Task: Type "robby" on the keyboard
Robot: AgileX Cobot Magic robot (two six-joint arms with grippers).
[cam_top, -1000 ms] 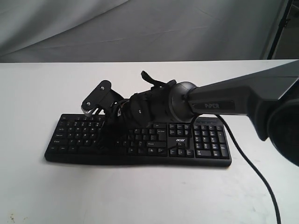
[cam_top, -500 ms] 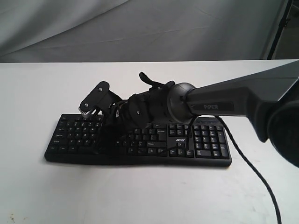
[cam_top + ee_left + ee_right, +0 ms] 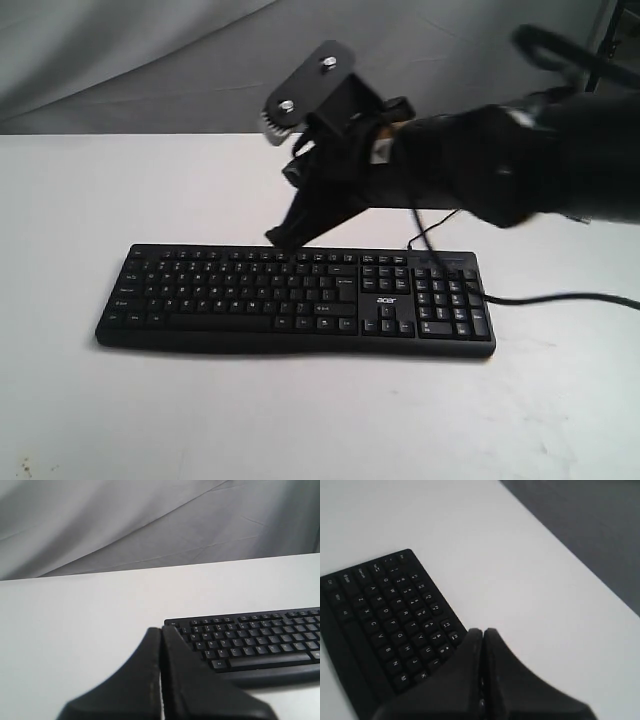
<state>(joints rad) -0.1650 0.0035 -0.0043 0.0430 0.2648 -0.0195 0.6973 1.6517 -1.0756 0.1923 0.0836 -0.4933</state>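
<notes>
The black keyboard (image 3: 250,295) lies flat on the white table, with its white acer logo (image 3: 387,299) beside the number pad. My right gripper (image 3: 285,237) is shut and empty. It hangs tilted above the keyboard's far edge, clear of the keys, reaching in from the right. In the right wrist view its closed tips (image 3: 481,631) point just past the number row of the keyboard (image 3: 380,615). My left gripper (image 3: 161,629) is shut and empty too, off the left end of the keyboard (image 3: 260,640). It does not show in the exterior view.
The thin black cable (image 3: 560,298) runs from the keyboard's back edge across the white table (image 3: 300,420) toward the back right, behind my right arm. A grey cloth backdrop (image 3: 150,60) hangs behind the table.
My right arm has lifted off the keys and swung up and back to the right. The whole keyboard now shows, and the arm's own hanging cable has swung up too.
</notes>
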